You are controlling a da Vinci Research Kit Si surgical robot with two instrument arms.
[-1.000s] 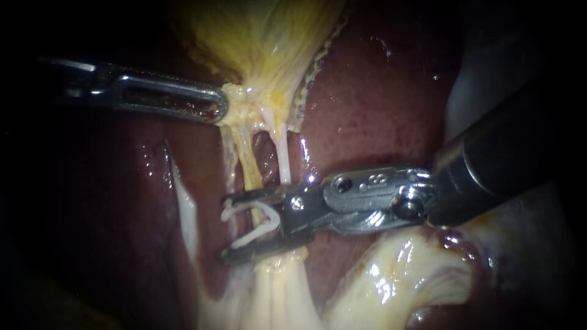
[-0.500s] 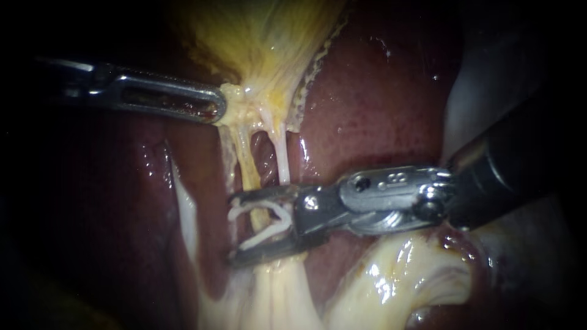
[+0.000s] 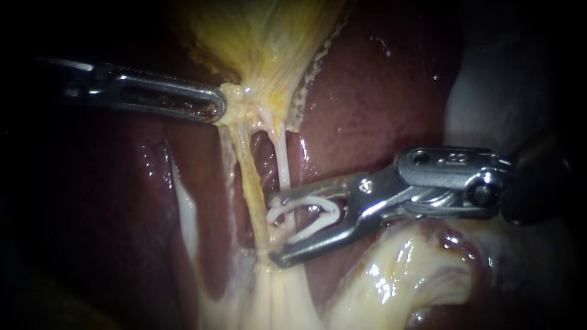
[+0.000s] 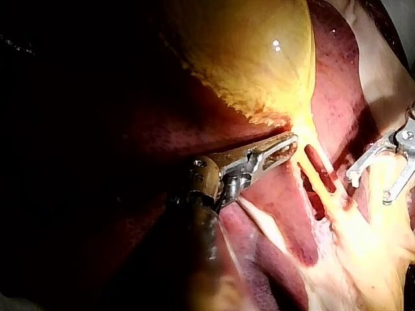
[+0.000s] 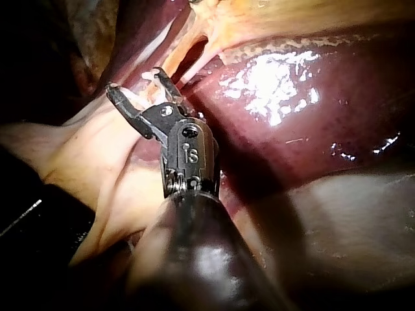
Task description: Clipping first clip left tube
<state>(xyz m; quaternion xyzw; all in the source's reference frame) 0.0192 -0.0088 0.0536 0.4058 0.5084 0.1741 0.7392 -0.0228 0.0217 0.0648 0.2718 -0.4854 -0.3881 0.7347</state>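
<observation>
The yellow gallbladder [image 3: 263,36] narrows into two tubes over the dark red liver [image 3: 379,104]. My left instrument [image 3: 219,110] [image 4: 290,144] is shut on the tissue at the gallbladder's neck and holds it taut. The yellowish left tube [image 3: 249,183] runs down just left of my right instrument's tips. The thin white right tube [image 3: 282,162] passes behind its upper jaw. My right instrument [image 3: 272,232] [image 5: 134,79] [image 4: 368,186] holds a white clip [image 3: 310,231], its legs spread along the wide-apart jaws. The left tube lies outside the clip.
Pale, glistening fatty tissue [image 3: 397,275] spreads under and below the right instrument, where both tubes merge into it. A whitish band [image 3: 183,208] runs down the liver left of the tubes. The right instrument's dark shaft [image 3: 544,177] shows only as a short stub at the right.
My right instrument has drawn back to the right with the clip. Its jaws straddled the left tube before; now their tips sit just right of it. The left instrument held still.
</observation>
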